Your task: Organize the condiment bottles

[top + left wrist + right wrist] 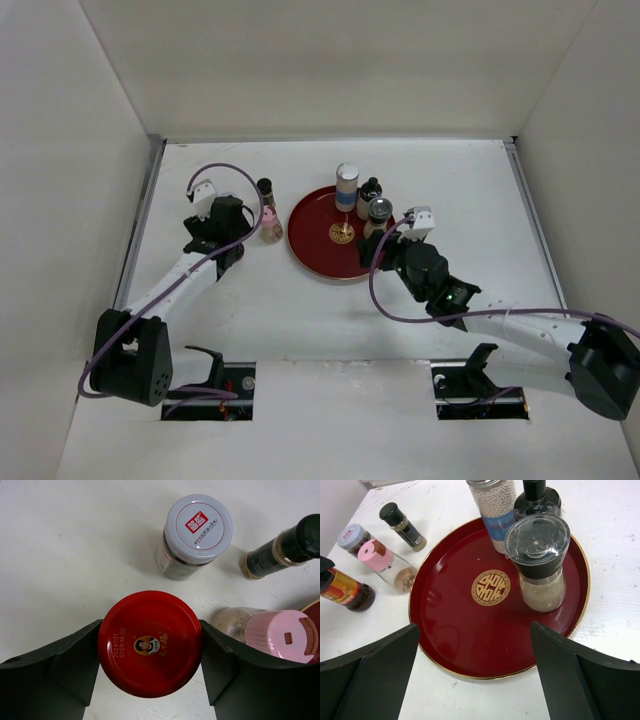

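1 jar [150,644] prob. in left tool [150,632].

Blue-banded cylinder [495,511] cropped at the right wrist view's upper edge, black-topped bottle [538,499] half behind the grey-capped shaker [538,560].

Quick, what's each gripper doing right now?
Left gripper: jaws flank the red-capped jar; its lid hides the contact, so the grip cannot be told.
Right gripper: open, empty, over the tray.
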Controlling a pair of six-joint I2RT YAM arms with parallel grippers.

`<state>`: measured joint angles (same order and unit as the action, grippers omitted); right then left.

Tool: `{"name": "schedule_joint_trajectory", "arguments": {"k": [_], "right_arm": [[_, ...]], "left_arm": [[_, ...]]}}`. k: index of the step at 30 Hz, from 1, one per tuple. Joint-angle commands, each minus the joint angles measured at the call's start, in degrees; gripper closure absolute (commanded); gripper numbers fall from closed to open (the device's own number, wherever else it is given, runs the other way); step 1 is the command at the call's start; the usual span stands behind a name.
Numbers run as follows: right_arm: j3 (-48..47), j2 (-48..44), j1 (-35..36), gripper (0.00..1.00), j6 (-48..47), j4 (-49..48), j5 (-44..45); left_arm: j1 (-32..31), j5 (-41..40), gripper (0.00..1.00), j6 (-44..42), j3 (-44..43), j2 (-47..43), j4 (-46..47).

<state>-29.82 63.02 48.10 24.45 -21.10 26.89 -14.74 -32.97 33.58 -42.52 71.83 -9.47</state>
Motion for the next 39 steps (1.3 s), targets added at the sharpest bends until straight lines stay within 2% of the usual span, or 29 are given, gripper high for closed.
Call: {"name": "schedule_joint_trajectory", "arguments": {"k": [1,3,4,9,12,20,24,27,30,35,39], "right_arm": [[-0.4,-0.9,0.6,0.02,-0.4,-3.2,-0.4],[-0.3,-1.1,0.6,0.01,-0.4,-3.2,-0.4],[-0.3,-1.1,0.6,0.01,-0.4,-3.2,-0.4],[-0.2,-1.3,0.6,0.00,-0.4,-3.1,-0.4],[-0.1,-1.6,0.6,0.00,-0.4,-3.1,-0.4],[0.6,-3.1,0.0,0.00,0.0,-3.2,-0.3],[1.0,-3.6,-0.9,0.00,0.2,-3.2,0.0],[1.4,-4.2,-1.3,0.00,0.6,-3.2,1.0],[1.7,-4.4,-2.1,0.00,0.9,-3.1,1.8],[2.5,-6.1,-3.2,0.00,1.1,-2.9,2.7],[2.8,-6.7,-3.3,0.00,1.2,-3.1,2.7]], "left_arm": [[0.0,0.3,0.32,0.3,1.3,0.5,4.0],[0.0,0.5,0.27,0.3,1.6,0.7,4.1],[0.0,0.5,0.28,0.3,1.7,0.7,4.2],[-0.2,0.5,0.53,0.3,2.6,-0.9,4.1],[-0.4,0.5,0.61,0.2,2.9,-4.5,2.7],[-6.7,-2.1,0.64,-0.4,-2.6,-18.1,-9.0],[-14.5,-2.9,0.64,-0.4,-8.9,-19.4,-11.5],[-21.1,-4.3,0.64,-0.6,-14.1,-15.7,-9.8],[-25.1,-3.9,0.64,-2.6,-17.9,-8.8,-3.4],[-25.0,0.0,0.65,-4.2,-22.7,4.2,7.9],[-23.8,1.3,0.65,-5.5,-26.4,12.8,13.2]]}}
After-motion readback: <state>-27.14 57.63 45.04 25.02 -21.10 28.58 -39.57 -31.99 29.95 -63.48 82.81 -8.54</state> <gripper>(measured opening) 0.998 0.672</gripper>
